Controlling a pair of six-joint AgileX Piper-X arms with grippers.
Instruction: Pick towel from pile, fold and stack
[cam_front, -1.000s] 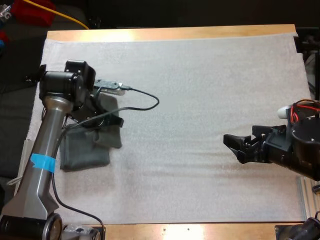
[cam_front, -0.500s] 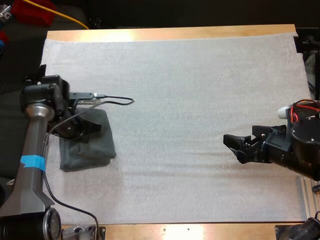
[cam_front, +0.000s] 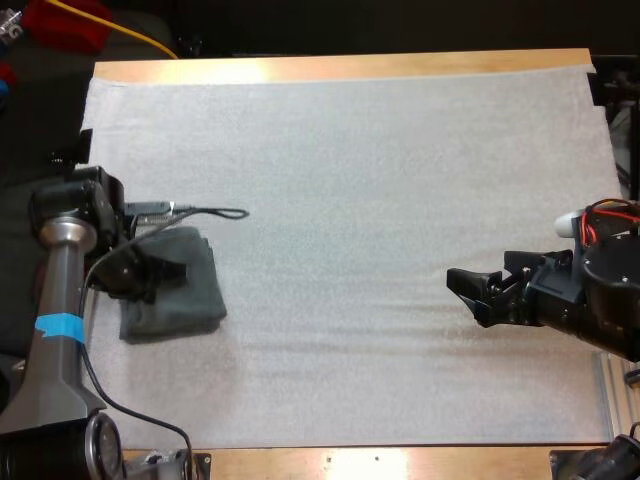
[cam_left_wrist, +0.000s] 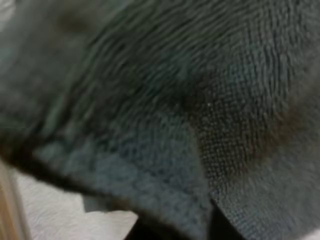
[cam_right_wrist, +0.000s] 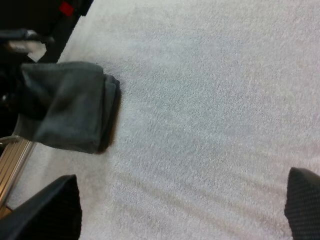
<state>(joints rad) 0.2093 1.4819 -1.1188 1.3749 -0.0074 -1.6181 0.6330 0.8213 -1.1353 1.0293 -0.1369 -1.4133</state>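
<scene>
The folded dark grey-green cloth towel (cam_front: 195, 290) lies at the white mat's (cam_front: 380, 180) left edge, apparently its stacking spot, under the left gripper (cam_front: 150, 272), whose grip I cannot tell, while the right gripper (cam_front: 465, 290) waits well apart, spread and empty.

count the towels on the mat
1 that I can make out: a folded dark towel near the left edge of the mat, partly under the left gripper. Its layers could be several stacked towels; I cannot tell.

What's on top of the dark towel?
My left gripper hangs over the towel at its edge nearest that arm, hiding the cloth beneath. The rest of its top is bare.
</scene>
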